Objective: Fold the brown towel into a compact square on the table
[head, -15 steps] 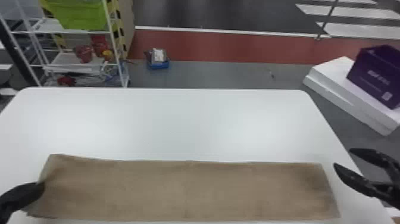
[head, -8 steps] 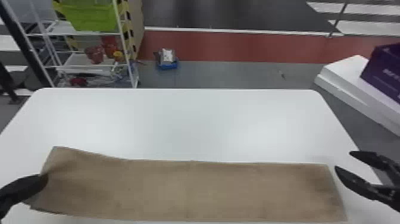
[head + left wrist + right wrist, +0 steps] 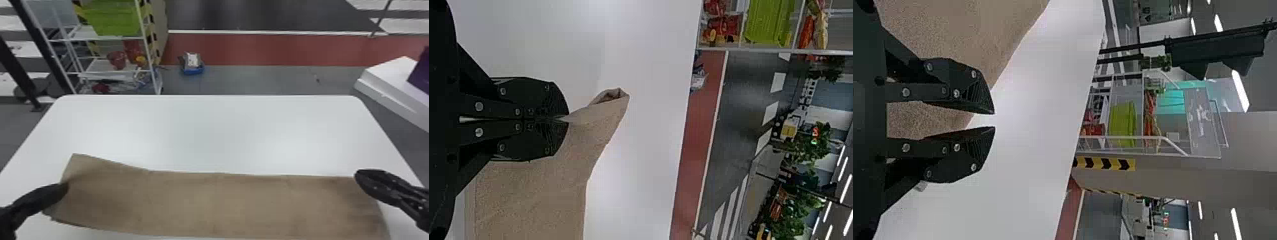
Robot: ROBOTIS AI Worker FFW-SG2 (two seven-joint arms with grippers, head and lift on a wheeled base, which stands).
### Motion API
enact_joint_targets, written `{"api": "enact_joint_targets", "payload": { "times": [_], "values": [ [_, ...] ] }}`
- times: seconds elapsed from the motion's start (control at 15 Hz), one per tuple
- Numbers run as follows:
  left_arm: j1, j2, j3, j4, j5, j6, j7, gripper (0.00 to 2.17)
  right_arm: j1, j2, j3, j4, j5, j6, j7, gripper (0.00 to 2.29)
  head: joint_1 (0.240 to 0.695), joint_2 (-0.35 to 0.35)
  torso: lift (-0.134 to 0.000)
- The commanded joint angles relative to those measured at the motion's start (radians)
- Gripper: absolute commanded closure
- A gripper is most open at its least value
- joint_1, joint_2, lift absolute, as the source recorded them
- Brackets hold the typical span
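White table [image 3: 223,134], brown towel [image 3: 223,204], left fingers [image 3: 51,192] gripping

Along the near side of the white round-cornered table [image 3: 223,134], the long brown cloth towel [image 3: 223,204] stretches from left to right, with the black left gripper [image 3: 63,188] at its left end and the black right gripper [image 3: 360,178] near its right end. Behind the table on the left, a white metal rack [image 3: 95,66] holds a green plastic bin [image 3: 113,19] above a red round container [image 3: 117,60]. Right of the table, a purple box [image 3: 421,73] sits on a white flat block [image 3: 392,73].
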Motion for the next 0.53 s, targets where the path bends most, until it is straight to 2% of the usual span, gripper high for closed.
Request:
{"api": "enact_joint_targets", "payload": {
  "times": [0.0,0.13,0.27,0.47],
  "values": [
    [-0.008,-0.003,0.013,-0.01,0.028,0.03,-0.002,1.89,0.003,0.008,0.031,0.0,-0.008,-0.002,0.012,1.35,0.695,0.026,-0.124],
    [-0.021,-0.003,0.016,-0.022,0.039,0.061,-0.009,1.89,0.001,0.008,0.066,0.003,-0.008,-0.002,0.01,1.42,0.695,0.045,-0.124],
    [-0.049,-0.003,0.028,-0.034,0.066,0.141,-0.025,1.89,-0.006,0.009,0.107,0.012,0.002,0.004,0.01,1.42,0.695,0.061,-0.124],
    [-0.069,-0.003,0.022,-0.053,0.071,0.193,-0.025,1.89,-0.017,0.009,0.178,0.046,0.028,0.007,0.007,1.42,0.695,0.088,-0.124]
  ]
}}
